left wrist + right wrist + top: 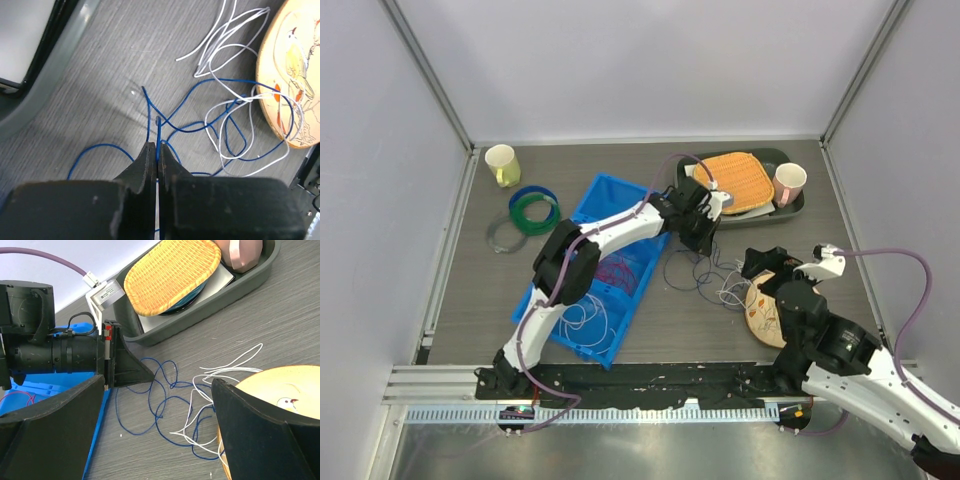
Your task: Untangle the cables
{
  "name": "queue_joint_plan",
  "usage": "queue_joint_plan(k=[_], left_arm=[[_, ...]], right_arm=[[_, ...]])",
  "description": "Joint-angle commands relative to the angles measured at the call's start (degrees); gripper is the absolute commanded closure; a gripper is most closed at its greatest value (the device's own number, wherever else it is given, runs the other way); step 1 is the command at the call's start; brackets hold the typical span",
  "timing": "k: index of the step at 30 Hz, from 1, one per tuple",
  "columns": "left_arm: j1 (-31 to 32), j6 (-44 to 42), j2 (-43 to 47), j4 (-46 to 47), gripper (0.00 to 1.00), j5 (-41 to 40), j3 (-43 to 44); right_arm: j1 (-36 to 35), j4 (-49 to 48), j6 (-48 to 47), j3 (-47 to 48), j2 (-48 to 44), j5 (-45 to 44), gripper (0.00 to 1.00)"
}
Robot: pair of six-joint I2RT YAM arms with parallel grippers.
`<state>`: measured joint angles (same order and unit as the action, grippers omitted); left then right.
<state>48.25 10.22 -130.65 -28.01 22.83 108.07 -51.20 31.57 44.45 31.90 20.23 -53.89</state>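
Note:
A dark blue cable (688, 274) and a white cable (730, 292) lie tangled on the table between the blue bin (552, 325) and a wooden plate (761, 312). My left gripper (698, 240) is low over the blue cable. In the left wrist view it (158, 150) is shut on one strand of the blue cable (158, 131). White strands (227, 42) cross the blue loops and the plate's edge. My right gripper (159, 381) is wide open and empty above the tangle (165, 410). Red cable (617, 270) and white cable (582, 318) lie in the bin.
A grey tray (790, 208) at the back right holds a woven basket (735, 180) and a pink mug (788, 182). A yellow mug (502, 164) and blue, green and clear rings (533, 208) are at the back left. The bird-painted plate (295, 75) lies beside the tangle.

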Motion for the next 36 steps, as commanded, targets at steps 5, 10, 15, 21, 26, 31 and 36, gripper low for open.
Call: queue_joint_plan(k=[5,10,15,21,26,31,36], left_arm=[[0.0,2.3,15.1,0.5,1.0,-1.6,-2.9],[0.2,5.4,28.3,2.2,1.0,-11.7,-10.8],[0.2,10.2,40.6,-1.7,1.0,-21.2,-13.9],[0.1,12.7,48.4,-6.7,1.0,-23.1,-11.9],[0.2,13.9,51.8,-10.1,1.0,-26.8,-10.3],[0.2,13.7,56.1,-11.4,1.0,-25.2,-11.5],[0.1,15.0,58.3,-12.1,1.0,-24.8,-12.1]], right_arm=[[0.0,-4.9,-3.6,0.6,5.6,0.6,0.07],[0.0,-8.5,-9.6,0.7,9.3,4.3,0.07],[0.0,-13.1,-13.5,-0.3,11.9,7.4,0.07],[0.0,-23.8,-24.3,-2.0,14.2,21.4,0.09],[0.0,-29.7,-33.8,0.4,18.4,40.9,0.14],[-0.1,-36.8,-38.4,0.5,24.2,42.0,0.14],[-0.1,-46.1,-43.5,-0.8,32.8,39.3,0.15]])
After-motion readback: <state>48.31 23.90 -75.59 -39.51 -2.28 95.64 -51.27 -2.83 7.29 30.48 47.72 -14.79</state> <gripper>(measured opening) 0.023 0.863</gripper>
